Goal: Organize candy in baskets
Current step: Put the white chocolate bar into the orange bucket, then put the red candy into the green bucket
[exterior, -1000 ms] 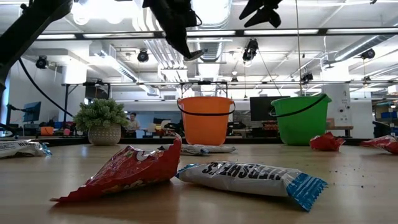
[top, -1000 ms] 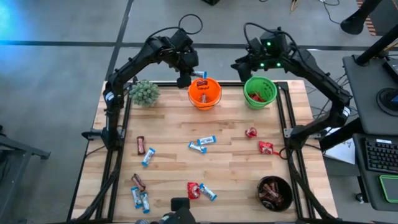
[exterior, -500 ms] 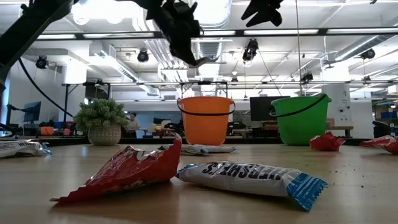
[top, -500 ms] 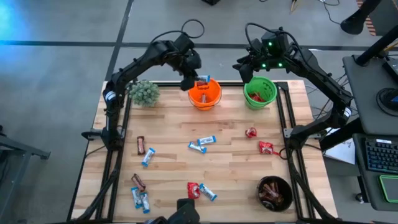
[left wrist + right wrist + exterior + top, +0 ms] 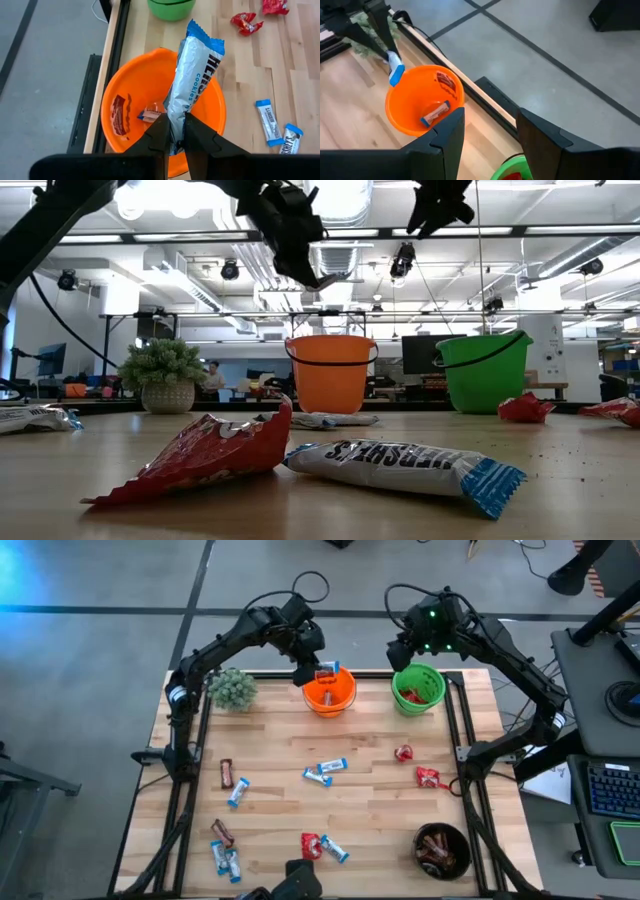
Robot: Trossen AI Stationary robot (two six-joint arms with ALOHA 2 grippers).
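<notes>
**Blue-and-white bar dangling over the orange pail**

Up in the air over the orange pail [image 5: 115, 100]: a light blue-and-white Hershey's cookies bar [image 5: 192, 85], pinched at its lower end by the left gripper [image 5: 173, 131], fingers clamped tight on the wrapper. Inside the pail already, a red-brown wrapper and a small packet. Right beside it along the far edge, the green pail [image 5: 418, 688] with red candy in it. Hovering high above that one, the right gripper [image 5: 487, 132], jaws partly open, gripping nothing. Out on the wooden table [image 5: 370, 810], plenty left lying loose: blue-and-white bars [image 5: 325, 771] near the middle, red packets [image 5: 427, 778] toward the right side, brown and blue pieces [image 5: 225, 850] near the front left corner. Front right, the black bowl [image 5: 441, 849] holding dark brown candy. Far left corner, a fuzzy green plant [image 5: 232, 689].
</notes>
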